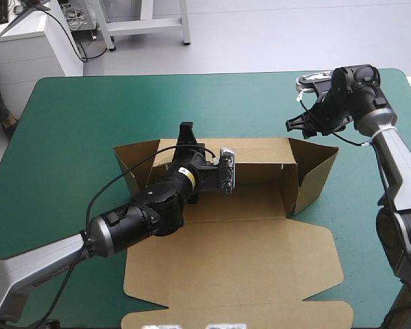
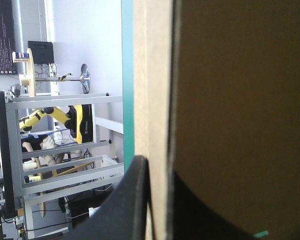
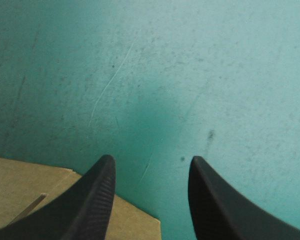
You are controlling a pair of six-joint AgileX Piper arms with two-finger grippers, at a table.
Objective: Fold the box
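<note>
The brown cardboard box (image 1: 246, 253) lies long sideways on the teal-green desk (image 1: 68, 137), flat lid in front of the left gripper (image 1: 187, 130), which pinches its thin back wall. The right gripper (image 1: 292, 125) holds 2 curved fingers (image 3: 97, 200) apart, just beside the box's corner.

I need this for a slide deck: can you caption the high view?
Left gripper pinches the far wall of the half-formed brown box; right gripper hovers above the teal-green table by its far right corner.

Teal-green table (image 1: 61, 144), brown box (image 1: 260, 264) on it
The box lies mid-table: far walls raised, lid flat toward the near edge, which it seems to reach.
</note>
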